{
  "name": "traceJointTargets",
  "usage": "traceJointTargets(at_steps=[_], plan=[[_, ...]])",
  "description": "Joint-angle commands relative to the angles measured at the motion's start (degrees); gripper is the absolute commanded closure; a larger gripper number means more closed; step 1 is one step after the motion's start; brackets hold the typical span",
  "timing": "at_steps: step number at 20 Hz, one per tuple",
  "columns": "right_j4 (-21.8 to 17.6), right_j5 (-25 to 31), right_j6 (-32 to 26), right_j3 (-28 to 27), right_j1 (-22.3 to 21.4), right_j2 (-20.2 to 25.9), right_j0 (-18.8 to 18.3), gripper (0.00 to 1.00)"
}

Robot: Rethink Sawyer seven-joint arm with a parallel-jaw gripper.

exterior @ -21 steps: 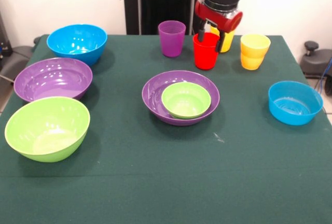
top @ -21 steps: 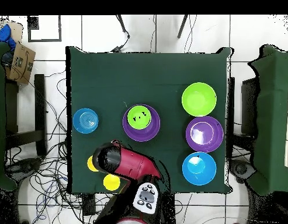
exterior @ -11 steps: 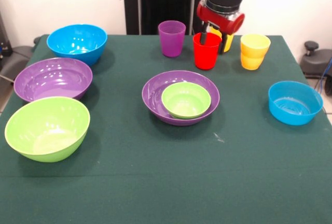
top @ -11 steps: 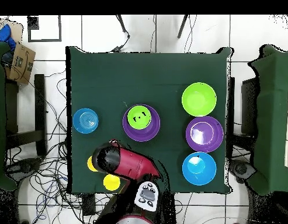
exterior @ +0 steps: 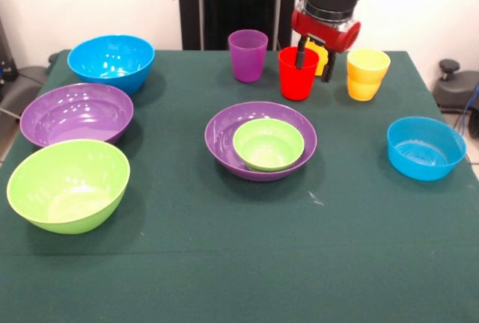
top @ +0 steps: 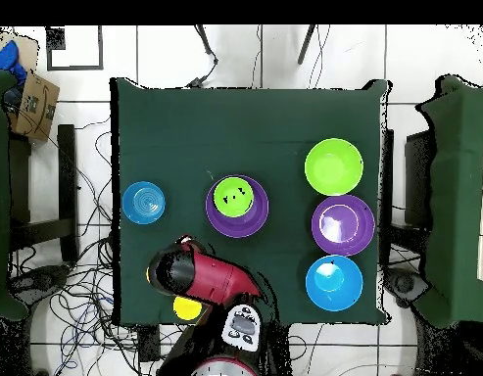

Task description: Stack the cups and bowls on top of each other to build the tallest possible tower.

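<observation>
My gripper (exterior: 313, 63) hangs open over the red cup (exterior: 296, 80) at the table's far side, one finger inside its rim and the other just outside its right wall. The cup stands on the cloth. A purple cup (exterior: 248, 54) is to its left. One yellow cup (exterior: 319, 48) is mostly hidden behind the gripper and another yellow cup (exterior: 367, 74) stands to the right. In the middle, a small green bowl (exterior: 268, 143) sits inside a large purple bowl (exterior: 221, 134). In the overhead view the arm (top: 178, 273) covers the red and purple cups.
On the left stand a large blue bowl (exterior: 111, 61), a large purple bowl (exterior: 75, 114) and a lime green bowl (exterior: 67, 185). A small blue bowl (exterior: 425, 147) sits at the right. Cables and a cardboard box (top: 29, 103) lie around the table (top: 186, 117).
The gripper has shifted a little to the right over the red cup and come down slightly. The cup and the bowls have stayed where they were.
</observation>
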Motion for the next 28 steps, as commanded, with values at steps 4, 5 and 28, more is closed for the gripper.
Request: traceJointTargets(at_steps=[4, 5, 28], plan=[[-2.3, -4.4, 6.9, 3.0, 4.3, 7.1, -1.3, 0.0], [-2.3, -4.4, 6.9, 2.9, 4.4, 7.1, -1.2, 0.0], [-0.2, 1.3, 7.4, 3.7, 4.0, 6.5, -1.0, 0.0]])
